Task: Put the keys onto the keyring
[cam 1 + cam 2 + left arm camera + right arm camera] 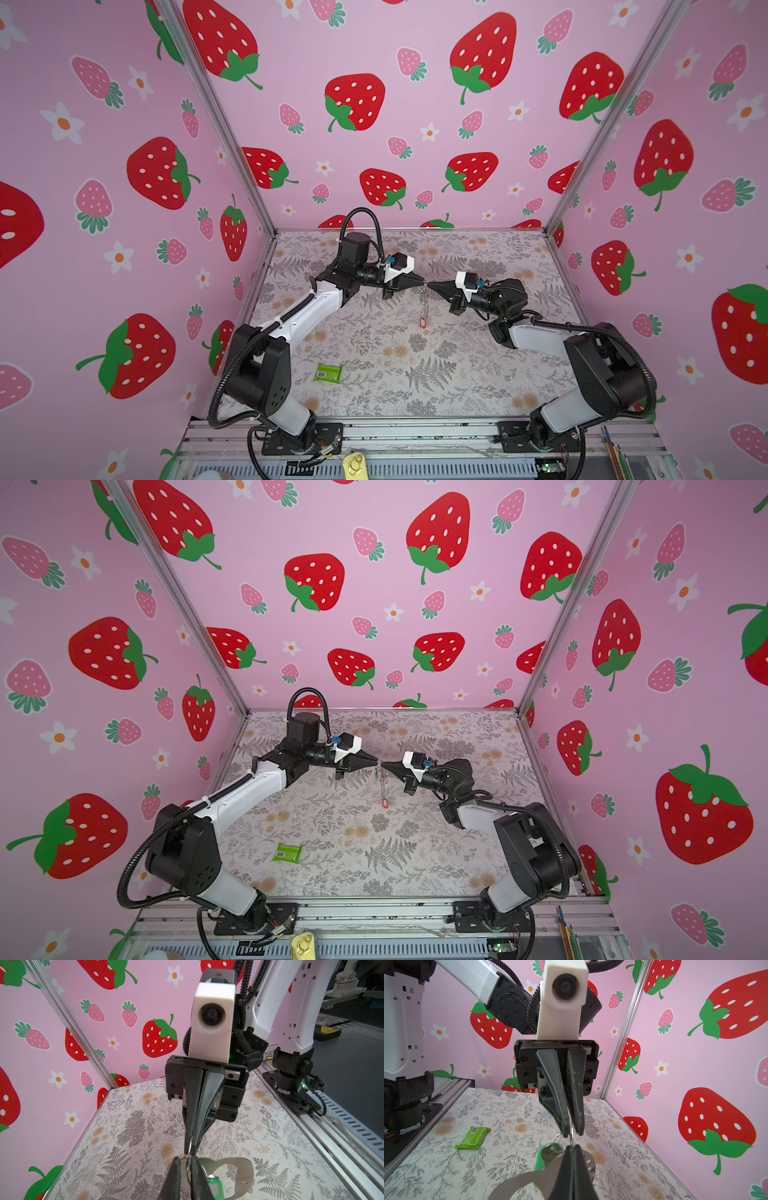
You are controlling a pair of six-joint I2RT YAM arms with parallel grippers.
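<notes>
The left gripper (420,283) and right gripper (430,285) meet tip to tip in the air over the middle of the table (457,374), and the keyring (424,309) hangs straight down between them, clear of the surface. The right gripper is clenched on a thin metal ring at the top of the keyring, as the left wrist view shows (190,1146). In the right wrist view the left gripper (572,1133) has its fingers drawn nearly together on the same ring, with the wire caught between the tips. The green key (422,296) dangles just under the tips, and the red key (423,323) hangs at the bottom of the chain. Close up, the keyring's flat greyish loop (246,1169) sits beside the green key (214,1183) below the fingers. A green packet (328,372) lies flat on the table, well apart, nearer the left arm's base
</notes>
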